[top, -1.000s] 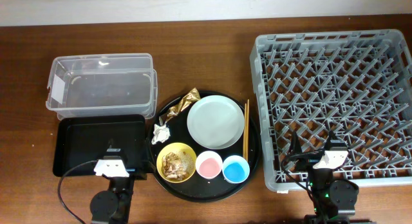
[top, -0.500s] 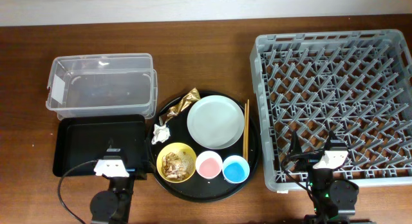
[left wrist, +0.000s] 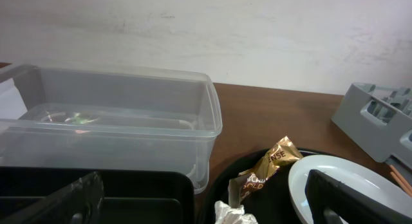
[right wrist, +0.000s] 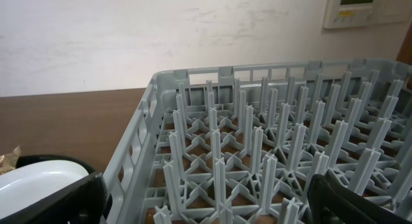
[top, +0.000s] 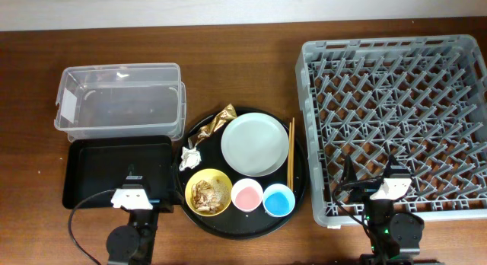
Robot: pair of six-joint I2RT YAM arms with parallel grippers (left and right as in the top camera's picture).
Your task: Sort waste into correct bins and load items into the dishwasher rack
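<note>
The left claw [top: 135,181] hangs released and empty over the near edge of the shallow black rectangular tray [top: 99,166]. Just behind that tray stands the clear plastic tub [left wrist: 116,121]. The right claw [top: 370,174], fingers likewise spread with nothing between them, sits at the near edge of the grey dishwasher rack [top: 396,97] on the right of the wooden worktop [top: 243,59]. Between bins and rack lies a round black tray [top: 243,221] carrying a pale plate [top: 256,144], chopsticks [top: 291,152] along the plate's right side, a gold wrapper [top: 217,123], a white tissue [top: 190,155], a yellow bowl [top: 223,181] of food scraps [top: 204,193], a pink cup [top: 247,195] and a blue cup [top: 278,199].
</note>
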